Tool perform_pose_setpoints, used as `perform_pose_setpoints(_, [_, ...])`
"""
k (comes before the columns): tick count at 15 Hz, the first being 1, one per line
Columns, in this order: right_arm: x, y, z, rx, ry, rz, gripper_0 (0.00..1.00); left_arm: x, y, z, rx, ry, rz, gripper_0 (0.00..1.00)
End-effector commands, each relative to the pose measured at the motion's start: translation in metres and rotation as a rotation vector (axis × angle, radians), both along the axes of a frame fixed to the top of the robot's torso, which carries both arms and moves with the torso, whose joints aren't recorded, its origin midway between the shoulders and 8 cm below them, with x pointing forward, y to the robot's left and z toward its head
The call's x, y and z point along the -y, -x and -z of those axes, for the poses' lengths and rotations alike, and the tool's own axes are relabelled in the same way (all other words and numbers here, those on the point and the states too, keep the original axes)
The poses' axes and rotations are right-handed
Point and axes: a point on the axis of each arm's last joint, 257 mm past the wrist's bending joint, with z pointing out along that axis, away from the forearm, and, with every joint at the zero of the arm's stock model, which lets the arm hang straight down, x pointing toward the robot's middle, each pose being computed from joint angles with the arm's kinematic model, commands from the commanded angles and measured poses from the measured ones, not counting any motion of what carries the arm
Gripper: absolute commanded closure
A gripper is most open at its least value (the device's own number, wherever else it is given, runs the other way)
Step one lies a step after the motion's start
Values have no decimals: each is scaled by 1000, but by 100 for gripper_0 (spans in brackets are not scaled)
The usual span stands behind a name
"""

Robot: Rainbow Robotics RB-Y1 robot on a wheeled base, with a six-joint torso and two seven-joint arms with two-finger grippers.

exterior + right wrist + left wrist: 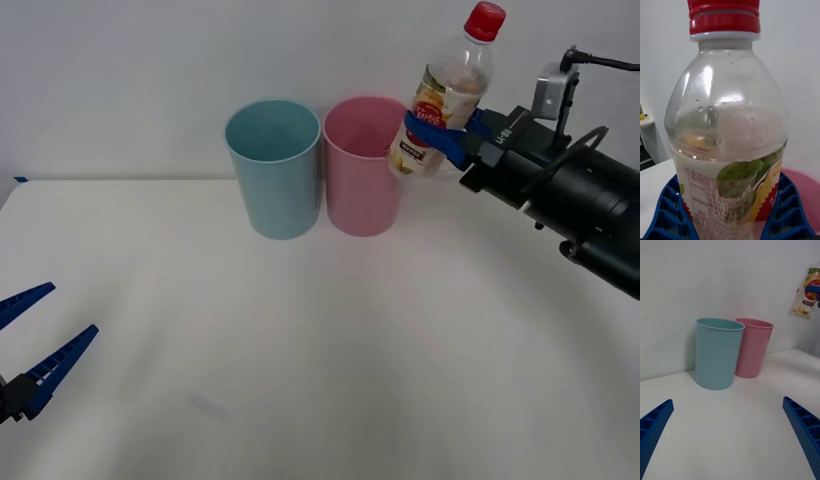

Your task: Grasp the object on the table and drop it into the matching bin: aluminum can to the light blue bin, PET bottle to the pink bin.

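Up at the right of your front view, your right gripper (437, 137) is clamped on the PET bottle (447, 92), blue ribbed fingers wrapped around the orange-yellow label at the lower body. Bottle is off the table (320, 350), held in the air, red cap up and leaning slightly to the right. It sits just beside the pink bin (362, 165), at that bin's right rim, with the bottle's base well above the rim; you can't tell from these frames whether the base is over the opening or just outside it. Your right wrist view confirms the grip: both fingers (672, 210) press the label on either side, bottle (726, 123) clear above the label, pink bin (805, 195) rim visible behind and below. Light blue bin (273, 167) stands upright on the table, touching or nearly touching the pink one on its left. Your left gripper (25, 340) is raised over the near left of the table, fingers spread apart, holding nothing. Its wrist view faces both bins, light blue bin (718, 352) nearer than the pink bin (752, 347), with the held bottle (808, 292) up high beyond them.
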Motion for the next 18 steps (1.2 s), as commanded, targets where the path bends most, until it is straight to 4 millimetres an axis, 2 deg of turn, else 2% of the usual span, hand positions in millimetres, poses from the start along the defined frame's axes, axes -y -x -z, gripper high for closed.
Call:
perform_pose_setpoints(1, [-11, -31, -5, 1, 36, 5, 100, 0, 0, 0, 0, 0, 0, 0])
perform_pose_setpoints(7, [-31, -96, -12, -26, 59, 50, 100, 0, 0, 0, 0, 0, 0, 0])
perform_pose_setpoints(10, [-35, -121, -10, -49, 66, 80, 100, 0, 0, 0, 0, 0, 0, 0])
perform_pose_setpoints(13, [-36, -138, -10, -67, 69, 102, 100, 0, 0, 0, 0, 0, 0, 0])
perform_pose_setpoints(16, [-35, -143, -11, -62, 70, 121, 100, 0, 0, 0, 0, 0, 0, 0])
perform_pose_setpoints(17, [-34, -143, -11, -60, 73, 122, 93, 0, 0, 0, 0, 0, 0, 0])
perform_pose_setpoints(18, [-34, -143, -10, -59, 75, 123, 62, 0, 0, 0, 0, 0, 0, 0])
